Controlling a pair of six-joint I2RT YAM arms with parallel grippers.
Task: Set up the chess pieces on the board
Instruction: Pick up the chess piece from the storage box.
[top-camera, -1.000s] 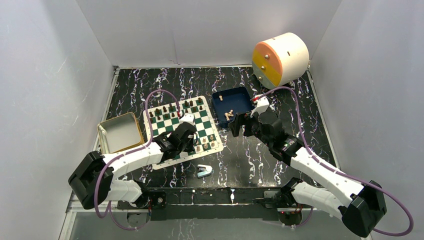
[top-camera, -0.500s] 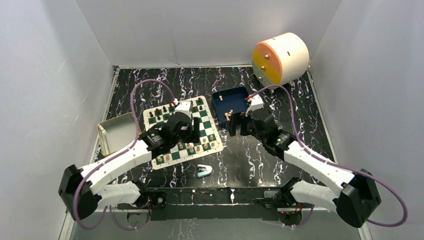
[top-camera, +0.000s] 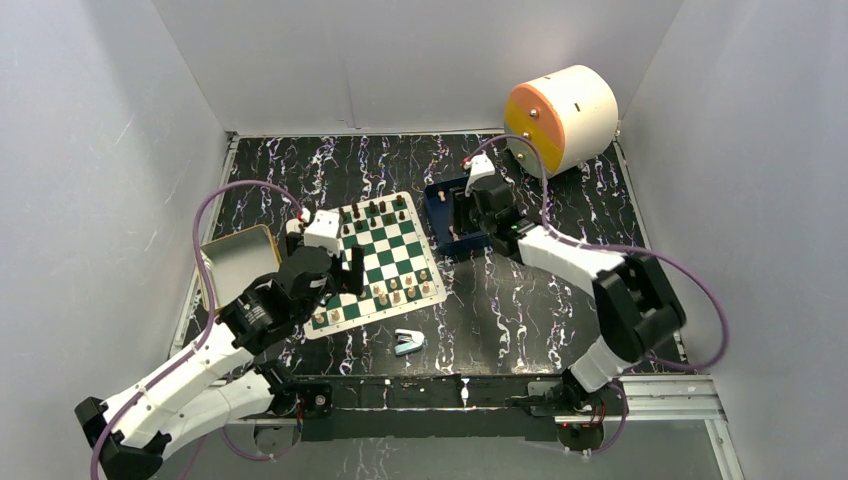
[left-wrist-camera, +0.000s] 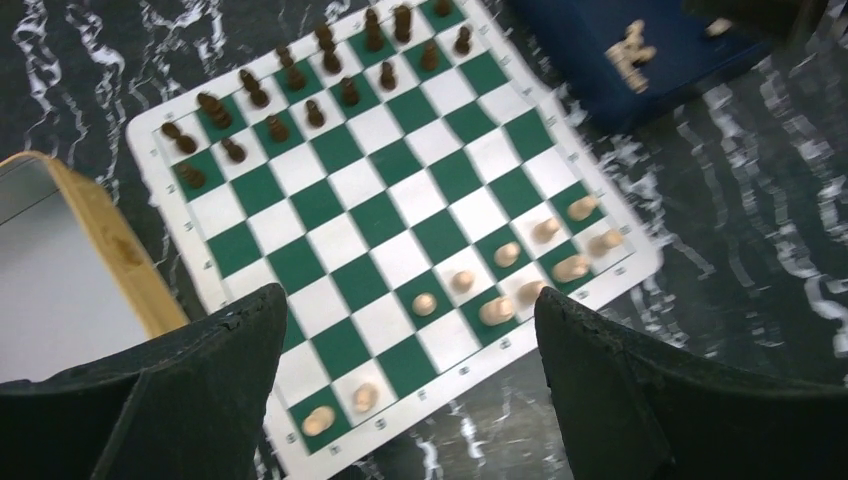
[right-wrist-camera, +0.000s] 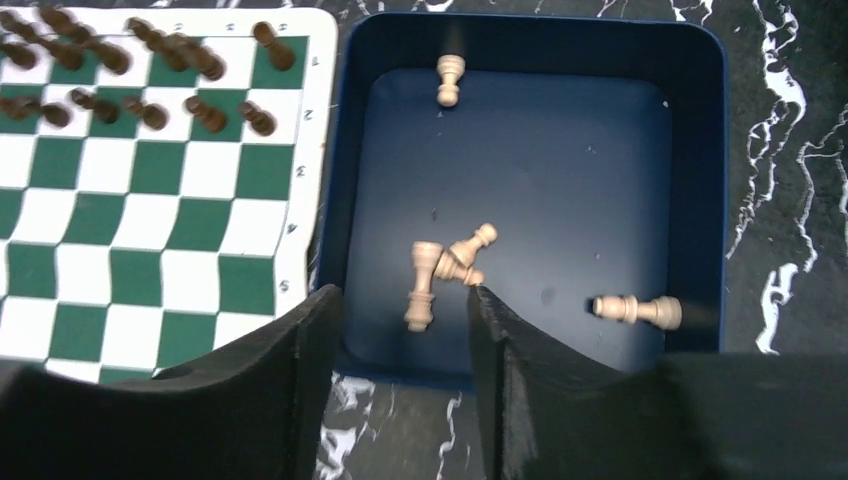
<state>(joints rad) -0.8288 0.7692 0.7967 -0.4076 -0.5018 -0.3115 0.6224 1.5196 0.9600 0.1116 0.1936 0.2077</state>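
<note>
Right gripper (right-wrist-camera: 405, 297) now over tray (right-wrist-camera: 702, 150), parted; left gripper (left-wrist-camera: 408, 298) released; wrist reveals chess pieces (right-wrist-camera: 424, 285).

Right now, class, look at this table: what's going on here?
Two robot arms are setting up chess. Dark pieces stand in the far rows of the board, and some light pieces stand along its near edge. The left gripper hovers open over the board, holding nothing. The right gripper, also open, hangs over the blue tray, where a few more lie on their sides.

Around sit an orange-faced drum (top-camera: 565, 115), blue tray (right-wrist-camera: 705, 200), tan tin (top-camera: 238, 262), perhaps a stapler (top-camera: 407, 342).
</note>
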